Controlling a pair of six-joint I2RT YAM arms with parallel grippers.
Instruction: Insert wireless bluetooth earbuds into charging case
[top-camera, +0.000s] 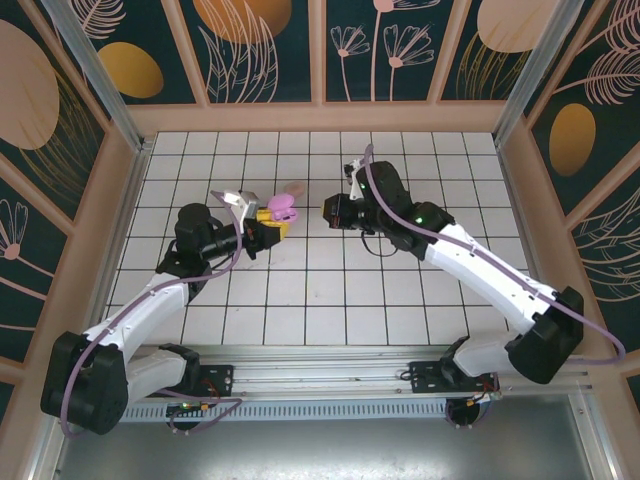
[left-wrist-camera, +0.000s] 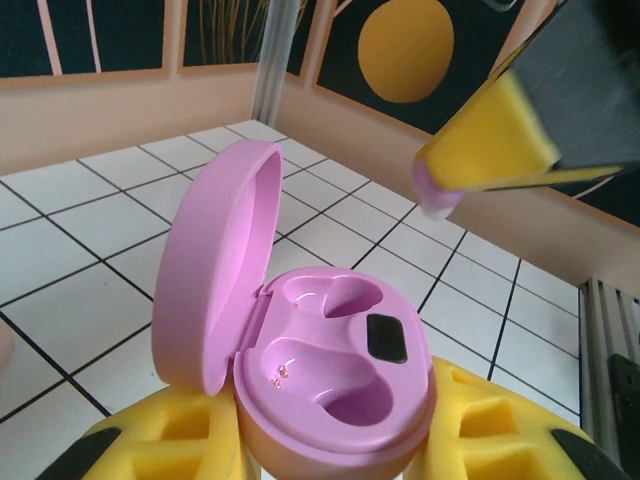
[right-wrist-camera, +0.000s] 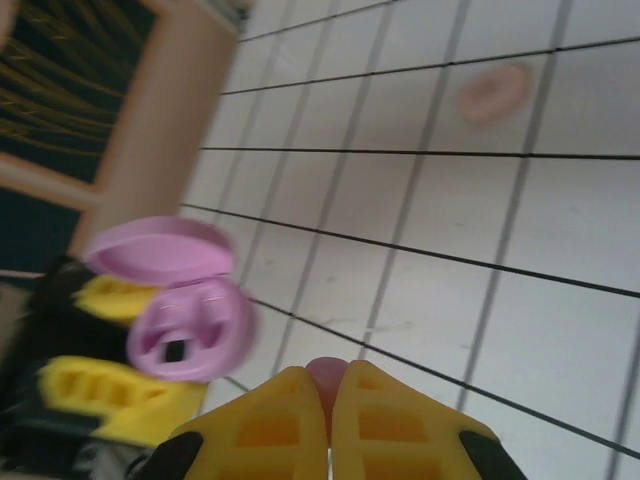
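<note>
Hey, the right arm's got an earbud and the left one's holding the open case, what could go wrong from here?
The earbud is pinched at the very tips of the right gripper, so it may slip out. The open case is clamped low in the left gripper; a push could tilt it. Its two wells look mirrored, so the bud might meet the wrong one.
</note>
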